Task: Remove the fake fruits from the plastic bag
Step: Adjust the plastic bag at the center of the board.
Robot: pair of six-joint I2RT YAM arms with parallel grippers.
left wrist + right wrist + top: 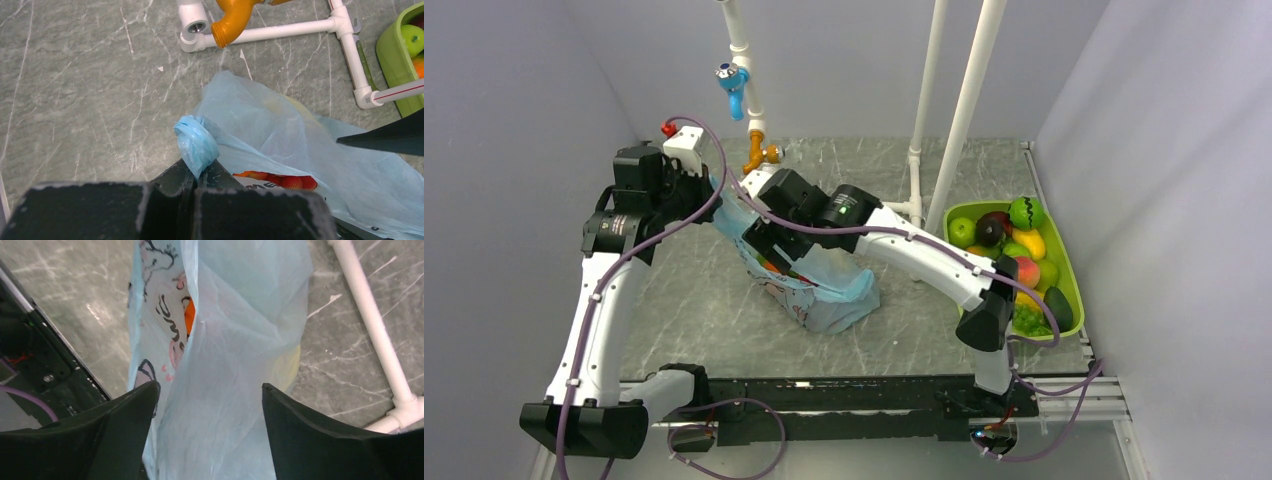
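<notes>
Left wrist: left end effector [192,174] clamps plastic bag [280,125]; right end effector [210,386] spread; print [167,332] illegible.

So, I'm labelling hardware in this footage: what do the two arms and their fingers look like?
The left arm and right arm have white links with black joint housings. A purple cable runs along each. The right arm carries a small green light. The fingers are matte black and wedge-shaped.
</notes>
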